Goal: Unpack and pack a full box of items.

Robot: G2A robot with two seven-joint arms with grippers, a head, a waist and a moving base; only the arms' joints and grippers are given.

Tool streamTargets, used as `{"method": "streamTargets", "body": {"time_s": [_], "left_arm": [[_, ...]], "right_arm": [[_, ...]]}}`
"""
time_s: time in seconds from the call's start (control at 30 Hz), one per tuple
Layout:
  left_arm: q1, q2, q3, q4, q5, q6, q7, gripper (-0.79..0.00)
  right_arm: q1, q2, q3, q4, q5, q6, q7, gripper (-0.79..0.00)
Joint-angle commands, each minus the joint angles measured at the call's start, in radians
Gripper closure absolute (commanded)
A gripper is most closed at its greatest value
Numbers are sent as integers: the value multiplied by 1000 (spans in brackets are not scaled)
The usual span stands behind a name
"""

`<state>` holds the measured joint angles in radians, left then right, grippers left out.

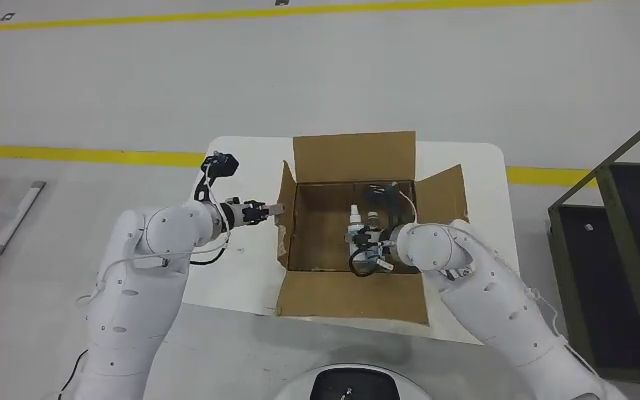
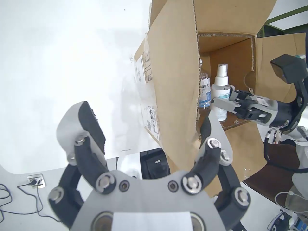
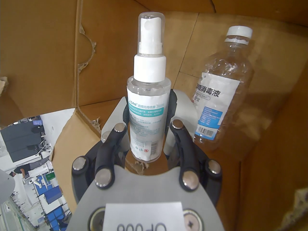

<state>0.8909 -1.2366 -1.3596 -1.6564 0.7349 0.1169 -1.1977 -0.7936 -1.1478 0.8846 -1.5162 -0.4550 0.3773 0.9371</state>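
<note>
Right gripper [image 3: 148,105] pinches the spray bottle [image 3: 148,92] on its side inside the box [image 1: 355,155]; I see a clear bottle [image 3: 221,92] beside it; left gripper [image 2: 146,116] spread at the side flap [image 2: 175,73].

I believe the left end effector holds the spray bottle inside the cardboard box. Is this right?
No. The right end effector holds the spray bottle inside the cardboard box, as the right wrist view shows.
</note>
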Motion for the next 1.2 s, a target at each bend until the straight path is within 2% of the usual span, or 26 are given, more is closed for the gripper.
{"method": "streamTargets", "body": {"time_s": [0.0,0.37,0.53,0.57,0.6,0.63,0.67,0.93,1.17], "left_arm": [[3,3,-3,-9,7,-3,6,-785],[31,19,-38,-59,18,-9,33,-785],[40,25,-43,-70,15,-16,41,-785],[41,25,-44,-71,15,-17,42,-785],[42,26,-44,-72,17,-18,43,-785],[42,27,-43,-72,17,-19,43,-785],[42,28,-42,-72,17,-20,43,-785],[38,35,-33,-69,15,-30,44,-785],[36,40,-25,-69,9,-34,46,-785]], "right_arm": [[27,-17,-42,44,8,8,-16,0],[157,-125,-213,323,83,-9,-130,0],[192,-167,-255,421,109,-13,-158,0],[196,-172,-260,430,109,-15,-160,-163],[201,-178,-265,443,112,-17,-163,-363],[206,-184,-269,455,113,-19,-166,-699],[210,-189,-273,466,113,-20,-168,-785],[228,-205,-252,468,122,-62,-170,-785],[185,-165,-151,315,98,-70,-120,-785]]}}
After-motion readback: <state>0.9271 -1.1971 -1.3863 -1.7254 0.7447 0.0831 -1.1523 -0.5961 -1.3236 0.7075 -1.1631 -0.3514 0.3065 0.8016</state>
